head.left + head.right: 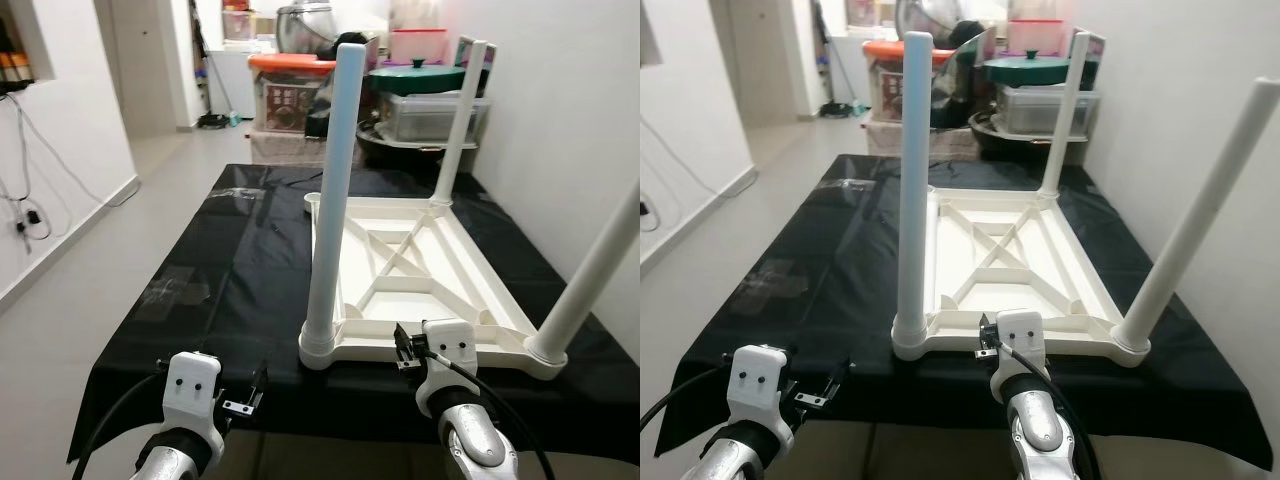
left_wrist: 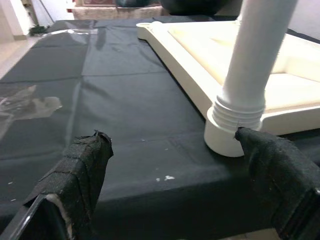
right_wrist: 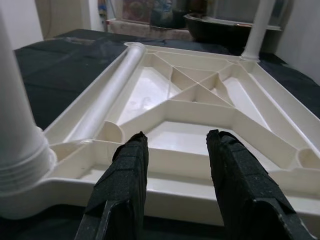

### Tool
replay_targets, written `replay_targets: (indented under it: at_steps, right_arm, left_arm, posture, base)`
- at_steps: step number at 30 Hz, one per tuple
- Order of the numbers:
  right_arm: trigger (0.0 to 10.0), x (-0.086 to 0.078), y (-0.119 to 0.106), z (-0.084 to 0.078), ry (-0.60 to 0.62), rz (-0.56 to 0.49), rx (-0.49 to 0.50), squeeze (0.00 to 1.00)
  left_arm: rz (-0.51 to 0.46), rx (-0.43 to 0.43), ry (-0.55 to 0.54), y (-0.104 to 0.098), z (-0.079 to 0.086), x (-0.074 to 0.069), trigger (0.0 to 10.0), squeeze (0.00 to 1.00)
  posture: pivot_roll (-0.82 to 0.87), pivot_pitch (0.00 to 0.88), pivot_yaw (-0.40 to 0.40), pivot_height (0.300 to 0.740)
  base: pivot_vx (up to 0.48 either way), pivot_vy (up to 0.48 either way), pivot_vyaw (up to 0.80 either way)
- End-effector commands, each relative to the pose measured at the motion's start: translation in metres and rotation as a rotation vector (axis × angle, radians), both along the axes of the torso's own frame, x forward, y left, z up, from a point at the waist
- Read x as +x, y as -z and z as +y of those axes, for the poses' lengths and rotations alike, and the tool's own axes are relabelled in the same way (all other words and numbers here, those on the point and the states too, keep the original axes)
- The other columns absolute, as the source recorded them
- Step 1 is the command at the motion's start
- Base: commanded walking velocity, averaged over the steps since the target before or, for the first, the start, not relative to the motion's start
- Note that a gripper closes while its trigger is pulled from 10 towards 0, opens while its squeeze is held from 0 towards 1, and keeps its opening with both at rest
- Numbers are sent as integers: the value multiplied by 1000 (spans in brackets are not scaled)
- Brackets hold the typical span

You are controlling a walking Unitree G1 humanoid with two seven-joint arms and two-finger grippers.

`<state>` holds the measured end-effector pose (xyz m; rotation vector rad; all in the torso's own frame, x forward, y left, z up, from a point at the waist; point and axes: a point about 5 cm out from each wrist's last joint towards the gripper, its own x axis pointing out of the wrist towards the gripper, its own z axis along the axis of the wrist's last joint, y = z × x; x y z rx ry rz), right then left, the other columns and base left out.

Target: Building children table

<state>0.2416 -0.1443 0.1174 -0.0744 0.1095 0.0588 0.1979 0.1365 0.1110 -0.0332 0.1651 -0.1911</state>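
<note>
**Building the children's table: three legs up, one to go**

Covering the work table ahead is a black sheet [image 1: 200, 290], and on it lies the white table top [image 1: 400, 270], upside down, its ribbed underside and crossed braces facing up. Against the far wall stand stacked storage bins [image 1: 420, 100] and pots.

Three legs stand upright in their corner sockets: the near-left leg [image 1: 335, 200], the near-right leg [image 1: 600, 270], which leans outward in the head views, and the far-right leg [image 1: 462, 120]. The far-left socket [image 1: 314, 203] looks empty. In the right wrist view a fourth leg [image 3: 107, 95] lies loose inside the frame along its left rail, between the near-left corner and that open socket. So the job seems about three-quarters done: what remains, by my reading, is to lift the loose leg, seat it in the far-left corner, and turn the table onto its feet.

The right gripper [image 3: 175, 170] hovers just at the near edge of the table top, fingers spread moderately and holding nothing, pointing into the frame. The left gripper [image 2: 170, 175] sits low over the sheet beside the near-left leg's base, fingers spread wide and empty, one pad [image 2: 270, 160] right by the socket collar.
</note>
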Motion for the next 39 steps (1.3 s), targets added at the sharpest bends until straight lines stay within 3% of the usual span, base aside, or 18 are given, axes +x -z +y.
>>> replay_targets:
  at_steps: [1, 10, 15, 17, 20, 21, 22, 23, 24, 28, 29, 30, 35, 39]
  right_arm:
    - [10000, 3, 3, 6, -12, 23, 80, 0]
    - [10000, 10, 2, 0, -18, 17, 81, 0]
    - [10000, 13, 3, -2, -41, 41, 160, 0]
    - [10000, 18, 1, -6, -105, 42, 211, 0]
    - [10000, 18, 1, -6, -105, 42, 211, 0]
    - [10000, 23, -3, -13, -141, 31, 221, 0]
    - [10000, 27, -8, -25, -208, 14, 197, 1000]
    - [10000, 27, -8, -25, -208, 14, 197, 1000]
    - [10000, 32, -16, -39, -305, 2, 164, 1000]
    - [10000, 37, -22, -47, -383, 15, 112, 1000]
    - [10000, 40, -27, -48, -457, 19, 101, 0]
    - [10000, 40, -27, -48, -457, 19, 101, 0]
    - [10000, 50, -49, -44, -739, 44, 68, 0]
    - [10000, 54, -54, -38, -828, 48, 68, 0]
  left_arm:
    - [3, 1, -8, 2, -1, 0, 10000, 0]
    - [0, 4, -8, 2, -1, 1, 10000, 0]
    - [-2, 2, -12, 2, -1, 1, 10000, 0]
    - [-3, 3, -13, 1, -1, 1, 10000, 0]
    - [-3, 3, -13, 1, -1, 1, 10000, 0]
    - [-2, 2, -11, 1, -2, 0, 10000, 0]
    - [-2, -1, -9, 1, -2, 0, 10000, 0]
    - [-2, -1, -9, 1, -2, 0, 10000, 0]
    - [-1, -5, -6, 0, -3, -1, 10000, 0]
    - [1, -9, -4, 0, -3, -2, 10000, 0]
    - [2, -11, -3, 0, -3, -3, 10000, 0]
    - [2, -11, -3, 0, -3, -3, 10000, 0]
    - [4, -13, 2, -2, -4, -7, 10000, 0]
    - [4, -14, 3, -3, -5, -8, 10000, 0]
  posture:
    - [120, 0, -22, 740]
    - [116, 1, -24, 740]
    - [117, 6, -28, 740]
    - [115, 9, -27, 740]
    - [115, 9, -27, 740]
    - [111, 14, -24, 740]
    - [109, 26, -27, 740]
    - [109, 26, -27, 740]
    - [110, 32, -26, 740]
    - [111, 39, -28, 740]
    - [114, 45, -28, 740]
    - [114, 45, -28, 740]
    - [121, 62, -30, 740]
    - [122, 64, -30, 740]
  base:
    - [0, 0, 0]
    - [0, 0, 0]
    - [0, 0, 0]
    - [0, 0, 0]
    - [0, 0, 0]
    - [0, 0, 0]
    - [0, 0, 0]
    - [0, 0, 0]
    - [0, 0, 0]
    - [0, 0, 0]
    - [0, 0, 0]
    - [0, 0, 0]
    - [0, 0, 0]
    - [0, 0, 0]
